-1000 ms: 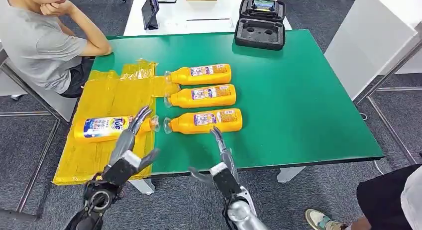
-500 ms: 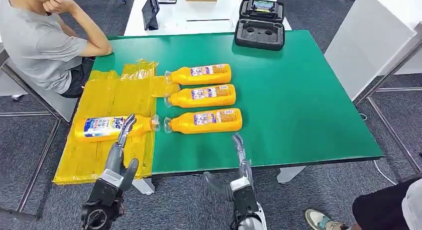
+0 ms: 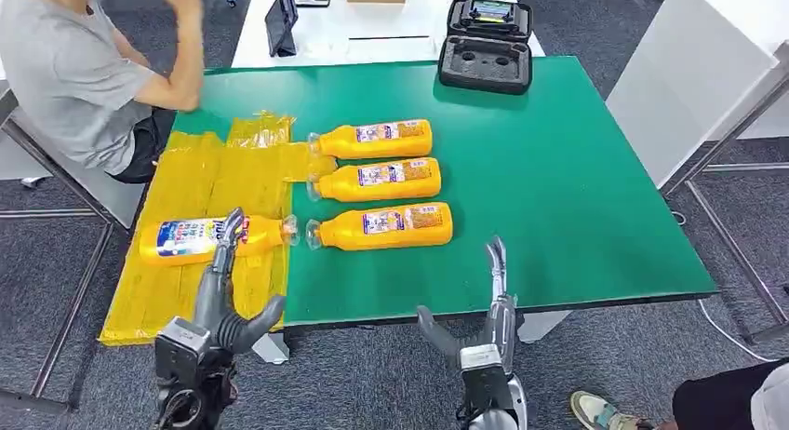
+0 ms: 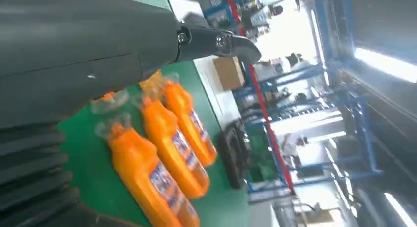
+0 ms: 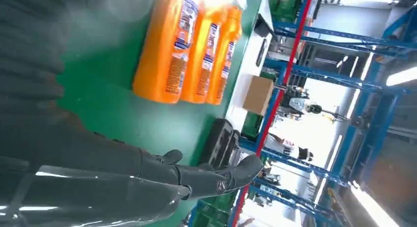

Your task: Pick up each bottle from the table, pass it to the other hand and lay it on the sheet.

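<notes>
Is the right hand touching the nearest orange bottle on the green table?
Apart. In the head view the right hand is open at the table's near edge, and bare green table lies between its fingertips and the nearest bottle.

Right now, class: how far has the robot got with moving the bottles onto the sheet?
Done: one bottle lies on the yellow sheet. In hand: nothing; the left hand and right hand are both open near the table's front edge. Left: three orange bottles on the green table, the near one, the middle one and the far one.
</notes>
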